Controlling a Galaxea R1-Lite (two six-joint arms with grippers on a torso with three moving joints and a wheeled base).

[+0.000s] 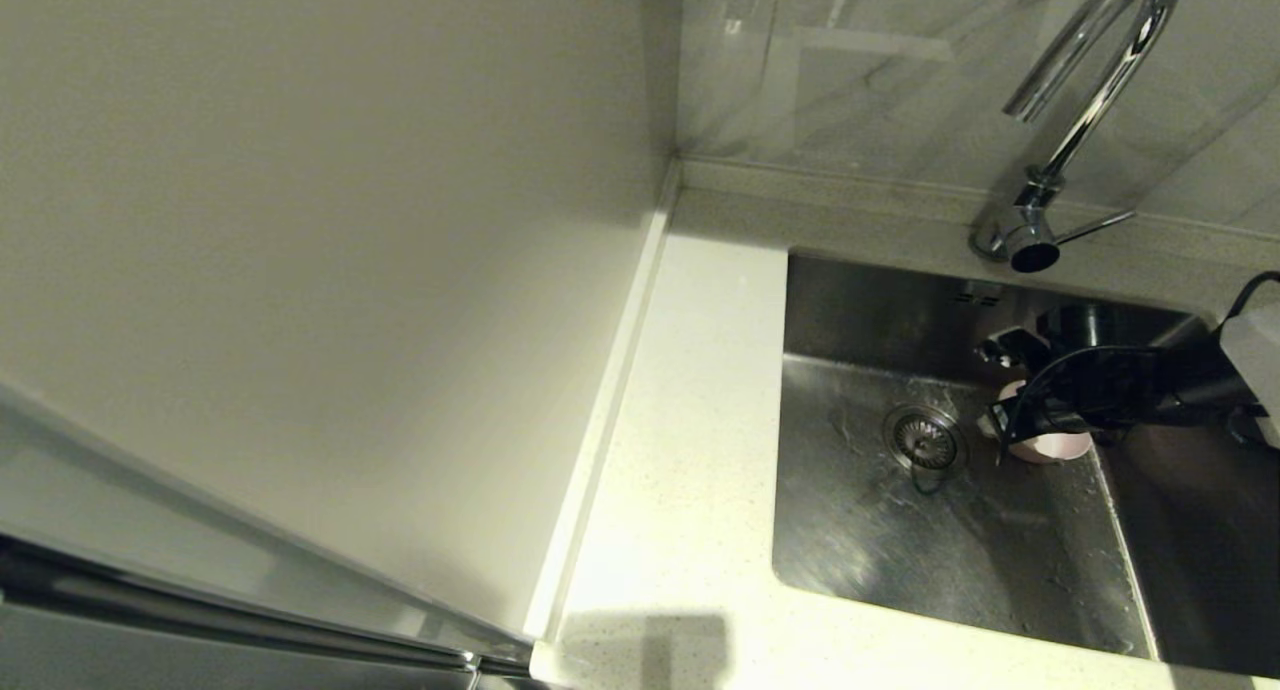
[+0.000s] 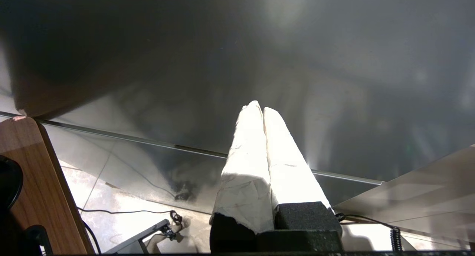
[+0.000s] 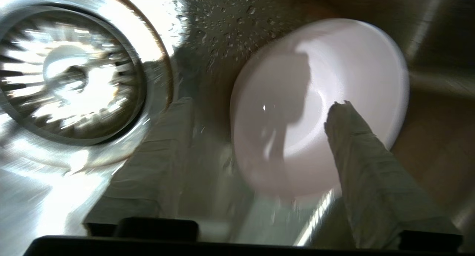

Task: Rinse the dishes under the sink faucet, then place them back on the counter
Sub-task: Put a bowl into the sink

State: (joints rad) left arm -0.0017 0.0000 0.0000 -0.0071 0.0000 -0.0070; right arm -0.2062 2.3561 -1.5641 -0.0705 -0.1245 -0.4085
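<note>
The right gripper is down in the sink, its fingers spread astride the rim of the pale pink bowl, one inside and one outside; they do not look closed. The bowl lies just beside the drain, on the side away from the table. Close squarely on the rim before lifting toward the faucet, since the wet bowl may slip. The left gripper is parked away from the sink, fingers pressed together.

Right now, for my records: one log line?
right gripper: open, jaws straddling pink bowl rim | sink: beside drain | left gripper: shut, parked
</note>
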